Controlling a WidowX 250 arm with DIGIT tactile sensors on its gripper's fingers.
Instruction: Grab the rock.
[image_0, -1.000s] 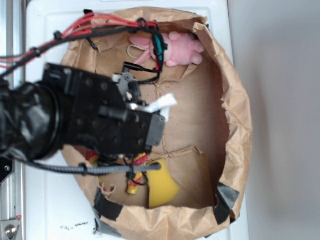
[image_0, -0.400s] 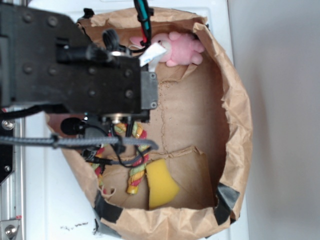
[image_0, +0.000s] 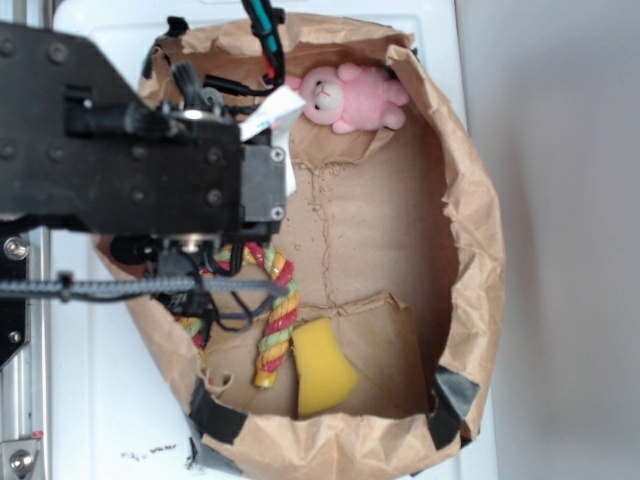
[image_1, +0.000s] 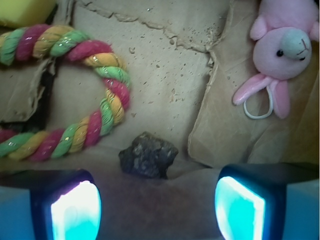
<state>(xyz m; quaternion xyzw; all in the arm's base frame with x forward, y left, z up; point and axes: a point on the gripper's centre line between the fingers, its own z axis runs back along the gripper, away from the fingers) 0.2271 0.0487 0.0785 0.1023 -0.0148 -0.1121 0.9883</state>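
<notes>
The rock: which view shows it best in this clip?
The wrist view. The rock lies unobstructed on the brown paper, between and just ahead of the open gripper. In the exterior view the arm hides it entirely.

Robot test bench, lab-type setting.
Staged on a white tabletop: taped brown paper enclosure with torn cardboard floor, aluminium rail along one edge, exposed arm cabling. Stocked with assorted props: pink plush bunny, braided rope toy, yellow sponge wedge.
</notes>
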